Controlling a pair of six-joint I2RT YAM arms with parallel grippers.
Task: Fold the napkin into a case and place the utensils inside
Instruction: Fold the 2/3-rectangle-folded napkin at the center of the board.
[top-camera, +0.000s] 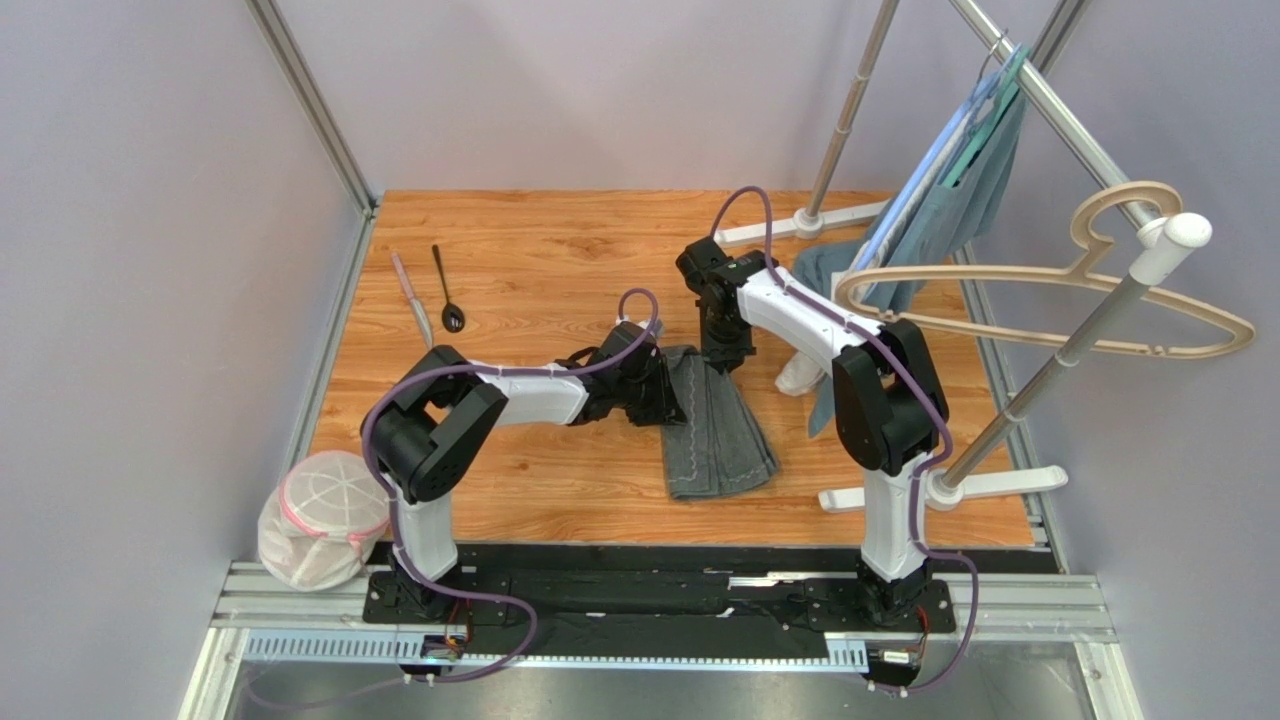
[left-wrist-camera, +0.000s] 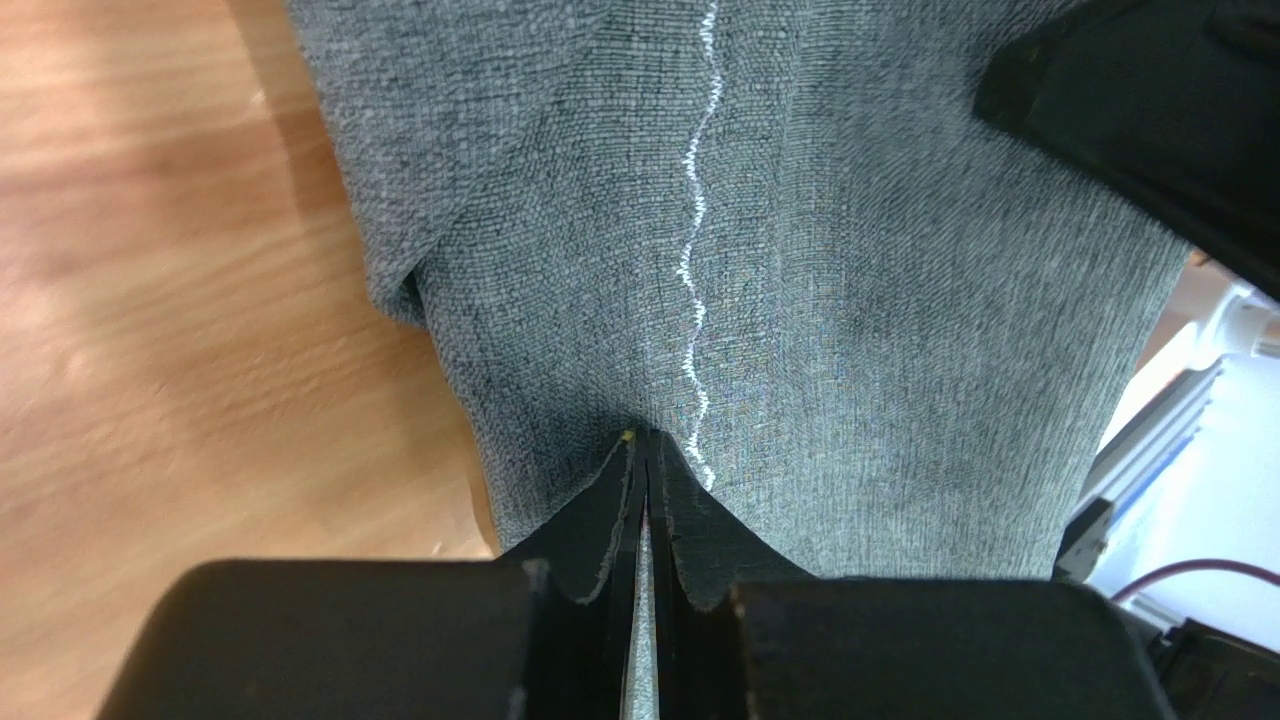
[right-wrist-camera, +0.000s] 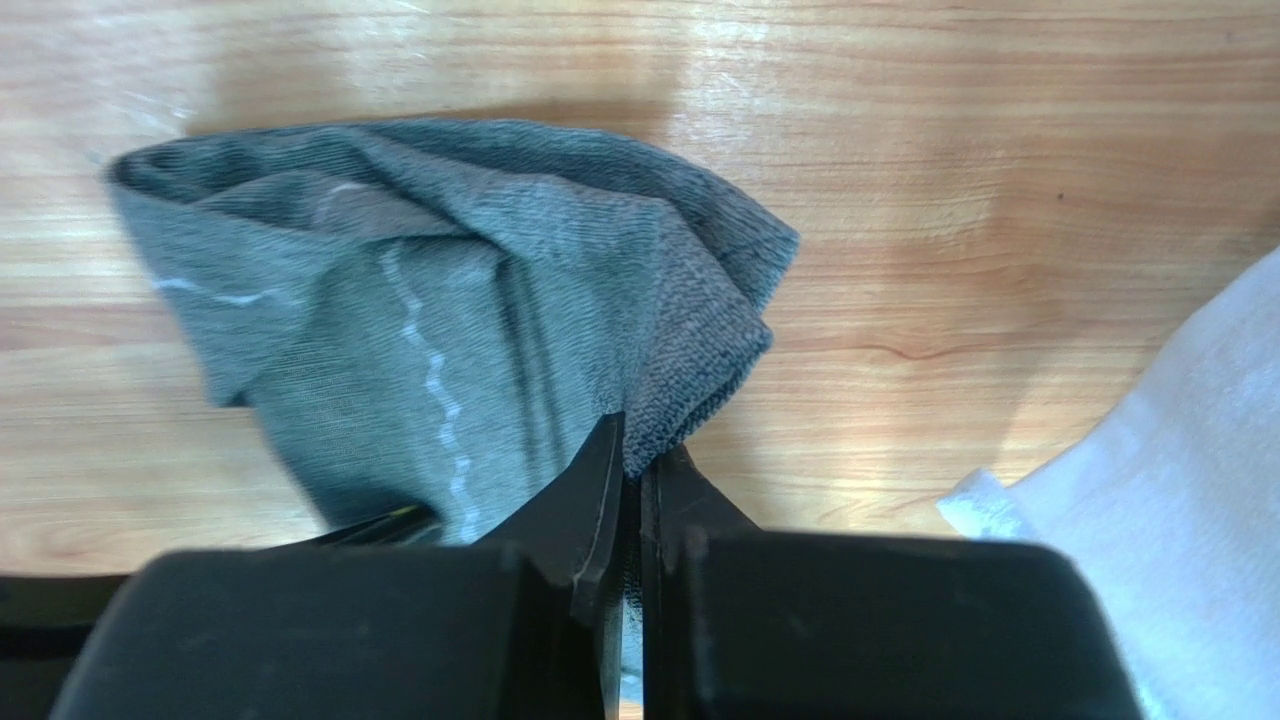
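Observation:
The dark grey napkin with pale stitching lies partly folded in the middle of the wooden table. My left gripper is shut on its left edge; the left wrist view shows the cloth pinched between the closed fingertips. My right gripper is shut on the napkin's far end; in the right wrist view the bunched cloth is held in the closed jaws. The silver-grey knife and the black spoon lie side by side at the far left of the table, apart from both grippers.
A garment rack with a teal-grey garment and a wooden hanger stands at the right. A white rack foot lies near my right gripper. A mesh bag sits at the near left corner.

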